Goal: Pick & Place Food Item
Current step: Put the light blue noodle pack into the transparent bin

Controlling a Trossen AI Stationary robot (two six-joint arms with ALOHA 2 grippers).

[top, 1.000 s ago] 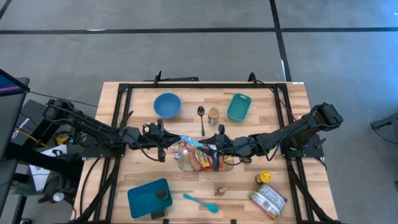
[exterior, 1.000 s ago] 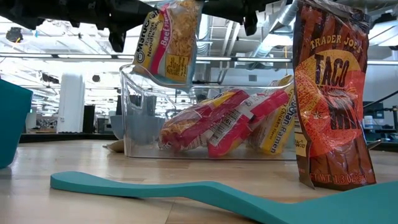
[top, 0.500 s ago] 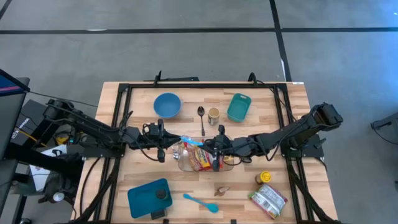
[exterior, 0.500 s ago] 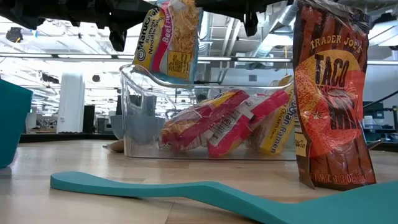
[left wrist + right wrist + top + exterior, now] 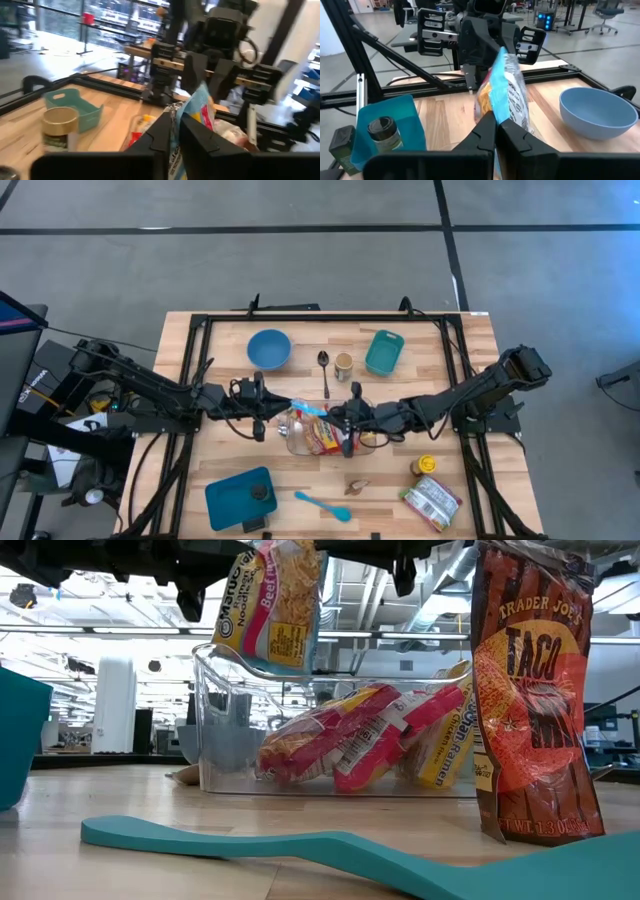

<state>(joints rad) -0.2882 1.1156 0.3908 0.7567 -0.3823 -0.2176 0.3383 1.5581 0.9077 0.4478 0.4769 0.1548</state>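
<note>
Gripping points hidden by dark fingers, yet ramen packet hanging above clear bin, pinched between the right hand's clenched jaws as the left's open.

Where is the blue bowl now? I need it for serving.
In the high view the blue bowl sits left of centre near the table's far edge, beside the spoon, behind the left hand.

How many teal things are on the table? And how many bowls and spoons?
Teal things: 3, the basket, tray and spatula
Bowls: 1, the blue bowl
Spoons: 1, the metal spoon
Total: 5
</note>
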